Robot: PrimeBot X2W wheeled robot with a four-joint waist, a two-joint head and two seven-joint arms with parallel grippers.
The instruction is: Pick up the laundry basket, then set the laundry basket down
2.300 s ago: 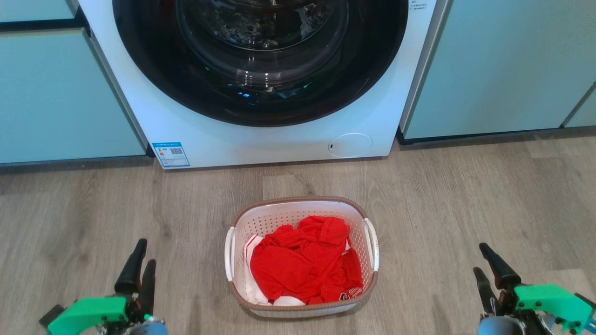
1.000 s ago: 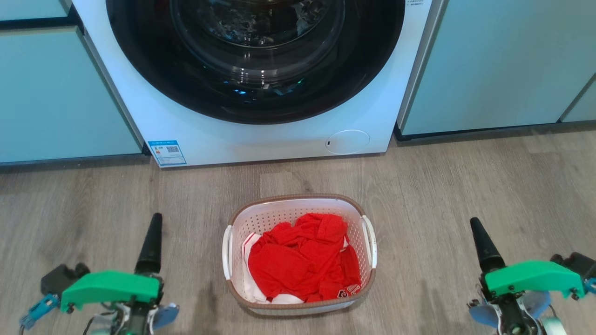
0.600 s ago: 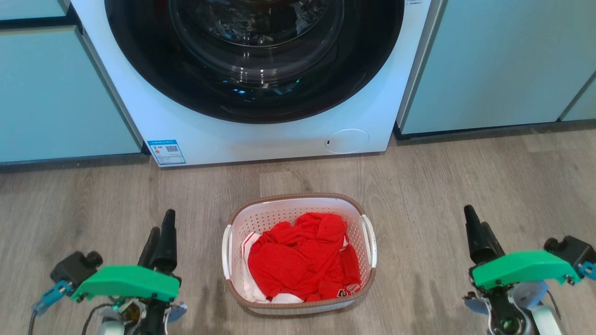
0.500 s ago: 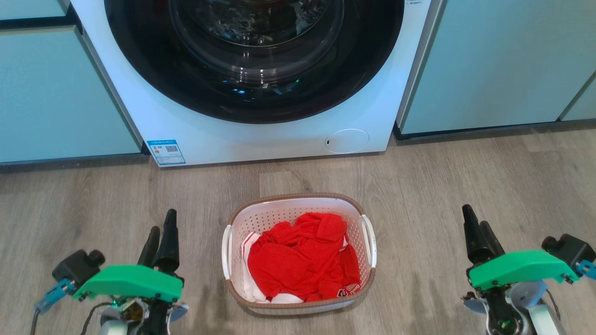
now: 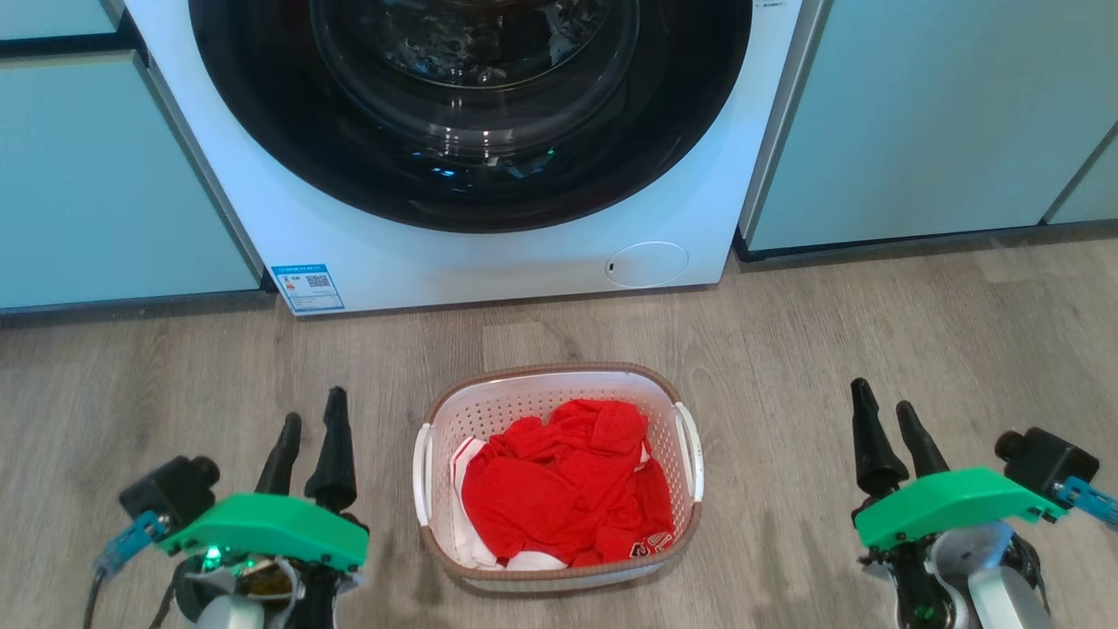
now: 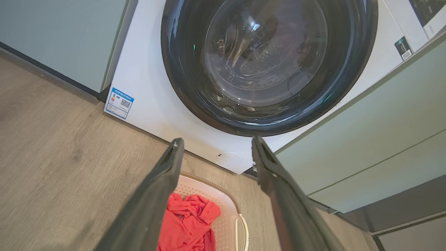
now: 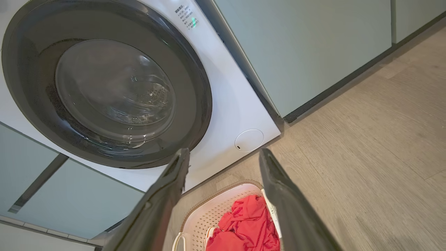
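Note:
The laundry basket (image 5: 515,407), white and perforated with a brown rim and white side handles, stands on the wood floor in front of the washing machine, with red clothes (image 5: 559,489) heaped in it. My left gripper (image 5: 313,409) is open to the left of the basket, apart from its handle. My right gripper (image 5: 880,395) is open farther off on the right. The left wrist view has the basket (image 6: 223,218) low between the open left gripper (image 6: 217,140). In the right wrist view the basket (image 7: 216,212) lies below the open right gripper (image 7: 224,151).
A white front-loading washing machine (image 5: 489,262) with a dark round door stands just behind the basket. Pale green cabinets flank it on the left (image 5: 105,175) and right (image 5: 917,122). Wood floor (image 5: 873,332) stretches to both sides of the basket.
Both grippers have moved forward beside the basket and turned so both fingers of each show apart. The left one has come closer to the basket. The basket has stayed put.

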